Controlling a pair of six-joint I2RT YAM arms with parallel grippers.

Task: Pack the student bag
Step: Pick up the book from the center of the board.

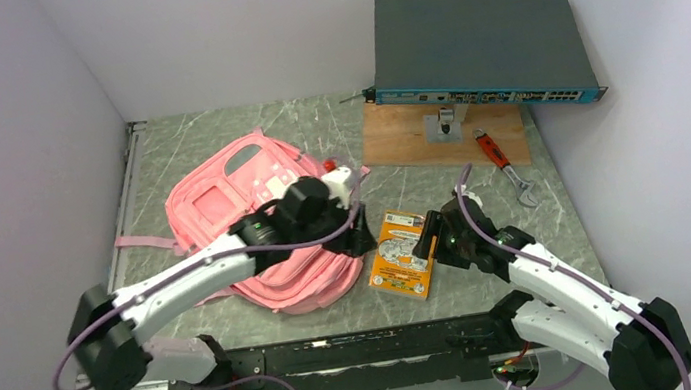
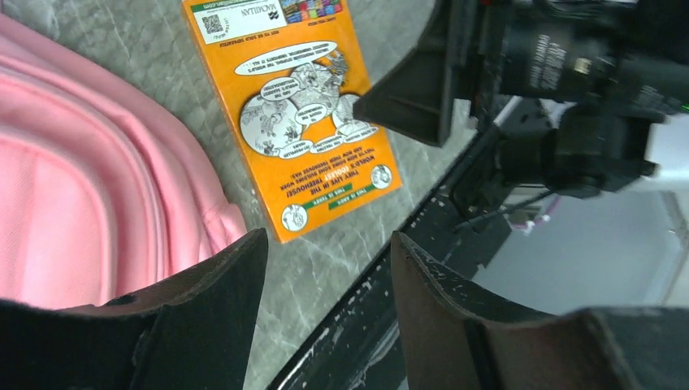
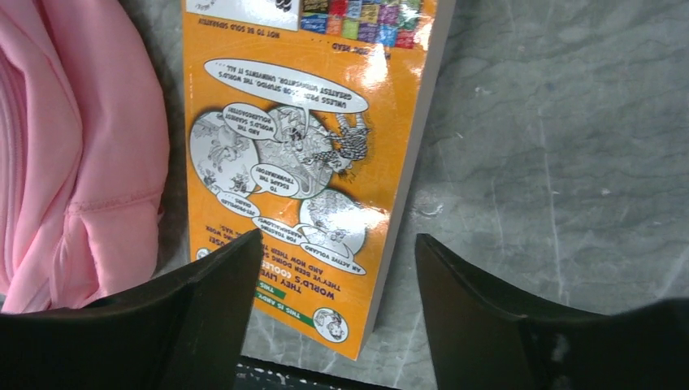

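Two arms reach inward from the bench's [image 1: 313,129] near edge. Stretched across the pink backpack [image 1: 241,199], which lies towards the left edge, the left end effector [image 2: 325,280] hangs with jaws apart and empty. The bent right arm's right end effector [image 3: 337,280], also gaping, points down over the orange book's [image 3: 292,162] right edge.

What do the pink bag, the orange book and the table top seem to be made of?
The bag looks like soft matte fabric: it folds and shows stitched seams. The book seems to be paper with a glossy cover: light glares on it. The table top looks like smooth grey stone or a marble-pattern laminate, with pale veins; I cannot tell which.
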